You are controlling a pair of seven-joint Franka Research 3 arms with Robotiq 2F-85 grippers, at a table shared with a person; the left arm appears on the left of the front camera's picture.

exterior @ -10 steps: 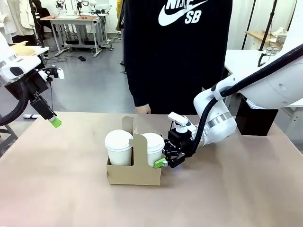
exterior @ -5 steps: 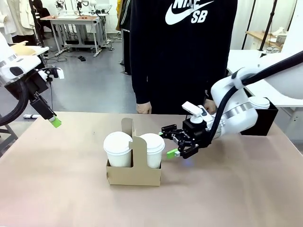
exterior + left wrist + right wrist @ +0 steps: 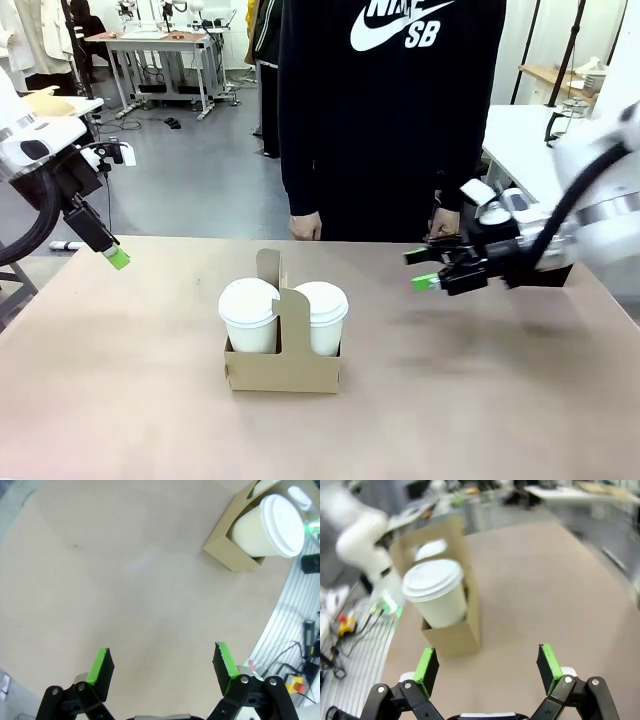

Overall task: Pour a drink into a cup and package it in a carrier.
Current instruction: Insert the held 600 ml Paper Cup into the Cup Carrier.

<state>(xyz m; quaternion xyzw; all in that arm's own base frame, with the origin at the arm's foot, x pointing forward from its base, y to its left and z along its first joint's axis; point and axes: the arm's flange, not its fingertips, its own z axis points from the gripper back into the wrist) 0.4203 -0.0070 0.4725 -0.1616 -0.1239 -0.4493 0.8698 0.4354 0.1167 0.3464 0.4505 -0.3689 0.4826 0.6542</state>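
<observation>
The brown cardboard carrier stands mid-table with two lidded white paper cups in its holes, the left cup and the right cup, on either side of the handle tab. My right gripper hovers open and empty to the right of the carrier, well clear of it. In its wrist view the right gripper faces a cup in the carrier. My left gripper hangs open at the far left. In its wrist view the left gripper is above bare table, with the carrier far off. The jug with the drink is partly in view on the white table at the back right.
A person in a black top stands at the far edge, one hand hanging behind the carrier and the other hand near my right gripper. A white table stands at the back right.
My right gripper has let go of the right cup, opened, and drawn back to the right and upward. The person shifted slightly. The left arm has not moved.
</observation>
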